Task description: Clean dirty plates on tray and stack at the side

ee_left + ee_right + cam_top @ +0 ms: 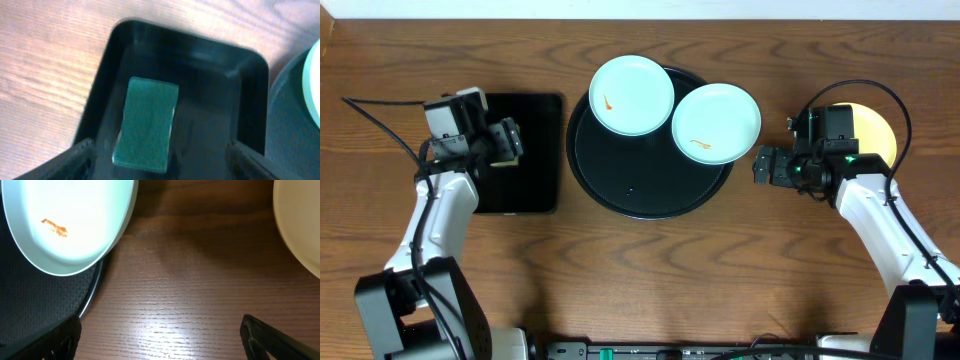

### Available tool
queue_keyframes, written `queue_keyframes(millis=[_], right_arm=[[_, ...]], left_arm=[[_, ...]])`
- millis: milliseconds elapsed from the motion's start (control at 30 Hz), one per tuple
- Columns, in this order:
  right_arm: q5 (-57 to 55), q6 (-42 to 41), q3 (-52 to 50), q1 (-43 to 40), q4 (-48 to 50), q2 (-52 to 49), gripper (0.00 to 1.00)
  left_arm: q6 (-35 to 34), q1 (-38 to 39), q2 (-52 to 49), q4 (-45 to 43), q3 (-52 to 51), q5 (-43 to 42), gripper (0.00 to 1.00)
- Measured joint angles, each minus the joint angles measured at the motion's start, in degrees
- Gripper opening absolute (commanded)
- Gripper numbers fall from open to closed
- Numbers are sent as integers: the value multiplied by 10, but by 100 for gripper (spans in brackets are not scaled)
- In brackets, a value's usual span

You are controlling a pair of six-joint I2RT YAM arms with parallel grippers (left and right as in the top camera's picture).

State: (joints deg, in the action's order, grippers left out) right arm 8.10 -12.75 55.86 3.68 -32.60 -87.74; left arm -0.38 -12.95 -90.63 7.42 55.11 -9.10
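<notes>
Two pale turquoise plates lie on the round black tray (620, 185): one (632, 95) at its far left, one (716, 122) over its right rim, each with an orange smear. The right plate also shows in the right wrist view (65, 225). A pale yellow plate (876, 128) lies on the table at the right, partly hidden by the right arm; its edge shows in the right wrist view (300, 230). My right gripper (761, 166) is open and empty over bare table (160, 340) between tray and yellow plate. My left gripper (510, 142) is open above a green sponge (146, 124).
The sponge lies in a small rectangular black tray (525, 155) left of the round tray; the tray's walls show in the left wrist view (250, 95). The table is dark wood. Cables run from both arms.
</notes>
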Motion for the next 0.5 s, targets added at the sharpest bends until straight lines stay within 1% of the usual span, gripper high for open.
queue_keyframes(millis=[133, 500], right_arm=[[0, 0, 0, 0, 0, 0, 99], [0, 0, 0, 0, 0, 0, 99]], left_arm=[[17, 0, -22, -40, 0, 0, 81], [28, 0, -107, -94, 0, 4, 80]])
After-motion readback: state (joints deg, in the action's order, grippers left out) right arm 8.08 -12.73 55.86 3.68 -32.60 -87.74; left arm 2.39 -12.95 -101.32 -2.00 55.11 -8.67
